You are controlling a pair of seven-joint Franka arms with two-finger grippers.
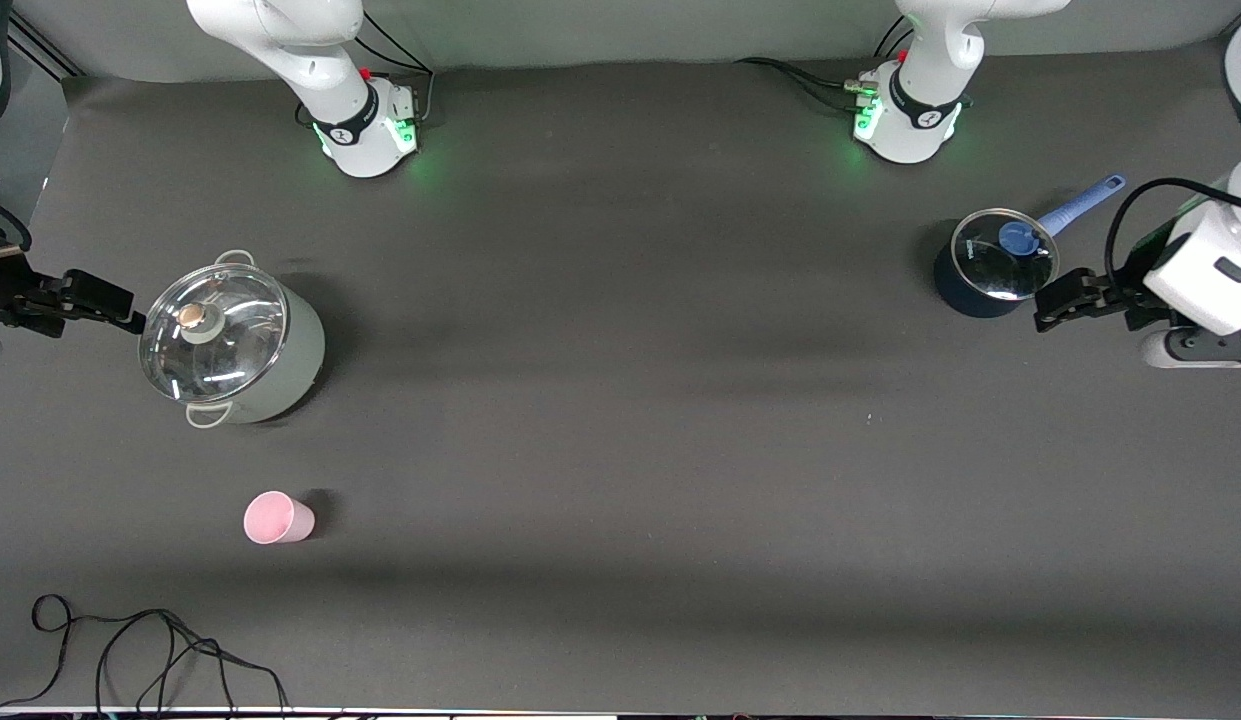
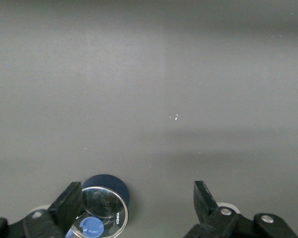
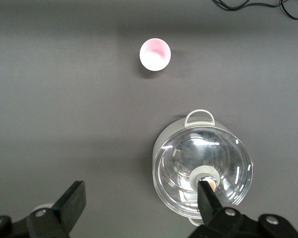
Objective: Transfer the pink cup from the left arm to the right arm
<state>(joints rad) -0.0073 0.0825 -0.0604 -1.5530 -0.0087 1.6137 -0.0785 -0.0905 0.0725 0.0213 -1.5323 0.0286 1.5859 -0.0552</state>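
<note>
The pink cup (image 1: 277,518) stands upright on the dark table near the right arm's end, nearer to the front camera than the grey pot. It also shows in the right wrist view (image 3: 155,54), empty, with its mouth up. My right gripper (image 1: 108,304) hangs open and empty beside the grey pot, well apart from the cup; its own view (image 3: 141,198) shows the jaws wide apart. My left gripper (image 1: 1065,300) hangs open and empty beside the blue saucepan at the left arm's end, also wide apart in its own view (image 2: 137,201). The cup is out of the left wrist view.
A grey pot (image 1: 230,340) with a glass lid stands near the right gripper and shows in the right wrist view (image 3: 203,168). A blue saucepan (image 1: 990,265) with a glass lid stands by the left gripper (image 2: 102,208). A black cable (image 1: 130,650) lies along the front edge.
</note>
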